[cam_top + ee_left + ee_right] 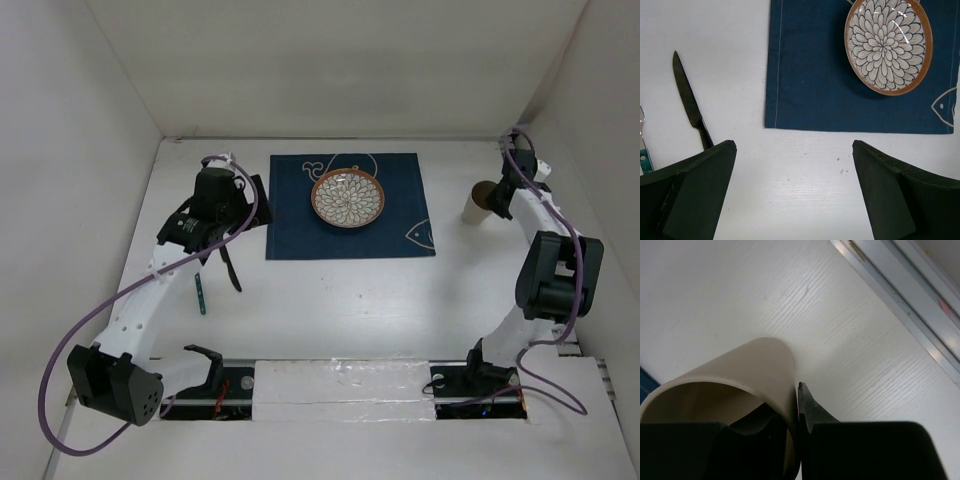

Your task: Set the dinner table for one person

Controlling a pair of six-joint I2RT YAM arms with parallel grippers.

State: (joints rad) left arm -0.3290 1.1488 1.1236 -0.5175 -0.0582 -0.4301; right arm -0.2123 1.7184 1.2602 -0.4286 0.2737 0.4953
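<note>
1. Dinner table (pixel 330 300): plain white surface under every item. The setting looks only partly laid.
2. Placemat (pixel 300 235): navy cloth at far centre, marking the single diner's place. A patterned plate (pixel 347 198) sits near its middle.
3. Knife (pixel 687 95) and teal-handled utensil (pixel 201 296): both lie on bare table left of the placemat and apart from it, probably waiting to go beside the plate.
4. Left gripper (pixel 795 190): jaws wide apart and holding nothing. It hovers over bare table by the placemat's near-left corner, seemingly poised for the cutlery.
5. Cup (pixel 740 370): beige, at the far right of the table, well apart from the placemat.
6. Right gripper (pixel 785 400): pinched on the cup's wall, one finger inside and one outside. This grip suits carrying the cup toward the setting.
</note>
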